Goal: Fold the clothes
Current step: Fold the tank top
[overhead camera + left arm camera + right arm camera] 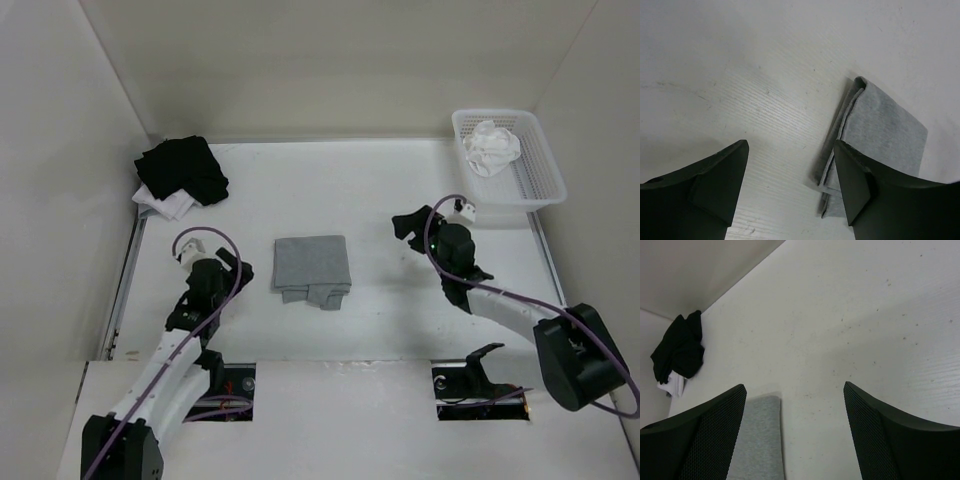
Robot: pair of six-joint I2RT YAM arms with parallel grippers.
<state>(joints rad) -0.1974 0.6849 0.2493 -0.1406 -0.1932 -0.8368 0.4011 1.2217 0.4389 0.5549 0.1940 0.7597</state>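
Now, far left, a black-and-white clothes pile (182,175) lies at the back of the table (380,180). The left gripper (790,145) hangs spread wide and empty, just left of the grey tank top (312,265), which lies folded mid-table. Right of it the right gripper (794,386) is likewise wide and empty; a basket (545,185) holding white cloth (495,145) stands far right.

Status: left arm (170,360) rises from its base, elbow bent; left gripper (790,146) points right, fingers (720,190) spread wide, nothing between them. The right arm (510,310) runs low behind its fingers; right gripper (794,386) points left, likewise spread wide, nothing pinched.
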